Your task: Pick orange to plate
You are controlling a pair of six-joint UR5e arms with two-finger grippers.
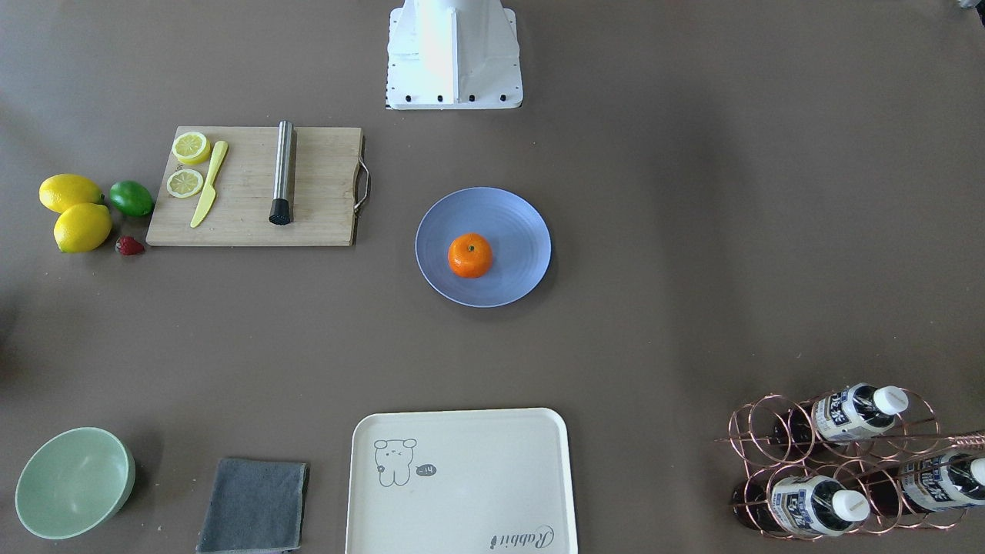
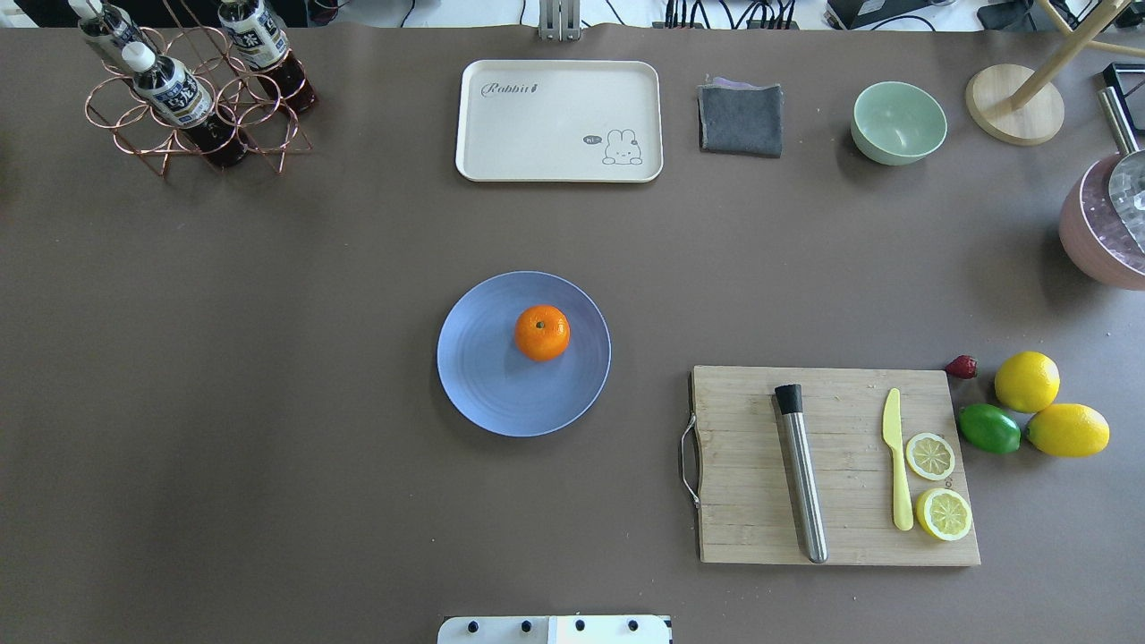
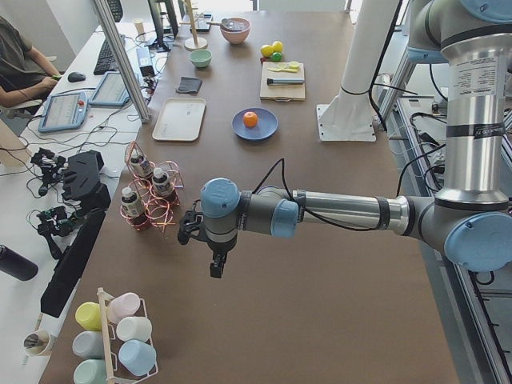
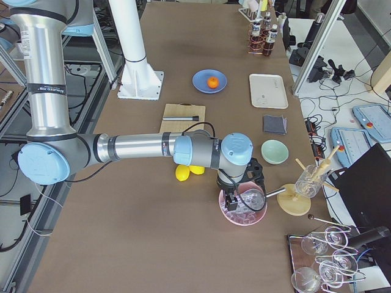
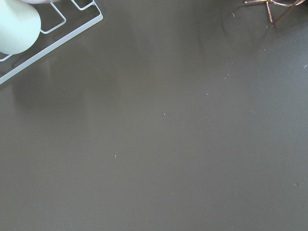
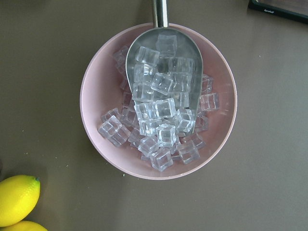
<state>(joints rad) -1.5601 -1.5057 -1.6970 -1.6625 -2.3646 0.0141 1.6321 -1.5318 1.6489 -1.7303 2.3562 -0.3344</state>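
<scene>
You have the orange (image 2: 541, 333) sitting on the plate (image 2: 483, 385), stem dot up, a little toward two o'clock of the plate's centre in the overhead view; the plate lies mid-table, with the board (image 2: 751, 528) toward four o'clock of it and the tray (image 2: 501, 152) at twelve. Your left gripper (image 3: 210, 254) hangs over bare table near the bottle rack (image 3: 148, 200), well apart from the plate; your right gripper (image 4: 235, 194) hovers above the pink bowl (image 6: 96, 96) of ice, beside the lemons (image 4: 186, 172); neither touches anything you can see, and you cannot tell how far either is parted.
</scene>
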